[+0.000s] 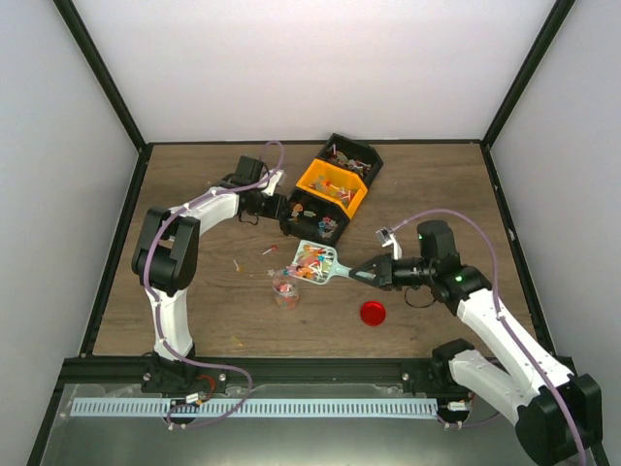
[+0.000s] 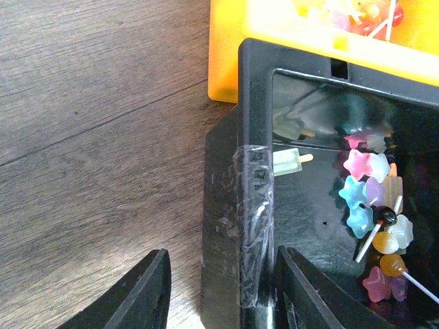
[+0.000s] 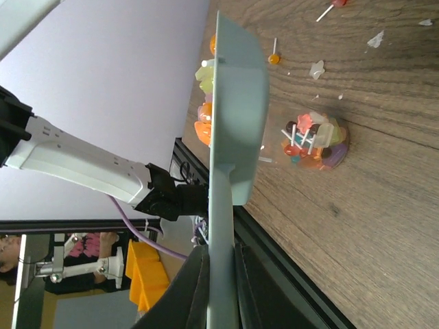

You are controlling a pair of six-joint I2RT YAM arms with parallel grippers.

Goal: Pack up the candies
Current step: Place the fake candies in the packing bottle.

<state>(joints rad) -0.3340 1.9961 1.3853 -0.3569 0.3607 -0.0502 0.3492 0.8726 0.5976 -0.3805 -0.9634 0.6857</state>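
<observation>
Your right claw (image 1: 361, 273) grips the loaded scoop (image 1: 336, 259) beside the part-filled jar (image 1: 285, 288), mid-frame. Your left claw (image 1: 275, 207) stands open astride the black bin (image 1: 312, 206) wall. Loose candies (image 1: 270, 251) still lie on the desk (image 1: 194, 184), and the red lid (image 1: 373, 313) is off.

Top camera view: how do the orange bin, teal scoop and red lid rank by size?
1. orange bin
2. teal scoop, nearly as big; it is raised nearer the camera, so this order is unsure
3. red lid, clearly smallest

From the right wrist you see the pale teal plastic scoop (image 3: 236, 103) edge-on, so most of its candies (image 3: 203, 130) are hidden. Your left wrist view cuts off both the black plastic bin (image 2: 255, 103) and the orange plastic bin (image 2: 226, 55).
</observation>
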